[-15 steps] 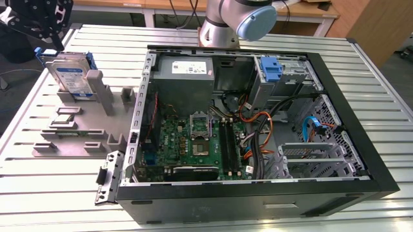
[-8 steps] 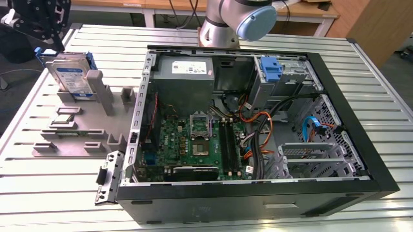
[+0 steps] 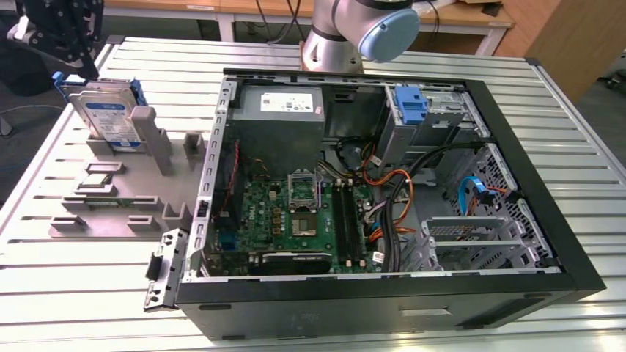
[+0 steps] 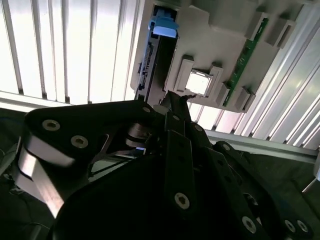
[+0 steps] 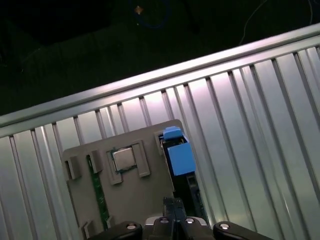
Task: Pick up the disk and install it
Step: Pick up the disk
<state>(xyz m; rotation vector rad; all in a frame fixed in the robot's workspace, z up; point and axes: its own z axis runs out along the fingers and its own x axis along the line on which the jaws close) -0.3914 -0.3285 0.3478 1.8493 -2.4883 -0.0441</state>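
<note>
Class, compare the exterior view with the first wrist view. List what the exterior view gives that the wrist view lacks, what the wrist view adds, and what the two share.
Exterior view: the open computer case with its motherboard, and the arm's base behind it.
First wrist view: the gripper, shut with nothing in it, over the grey holder close to the disk.
Shared: the disk standing on edge in the grey holder, a square chip lying in the holder beside it, and the slatted table.
</note>
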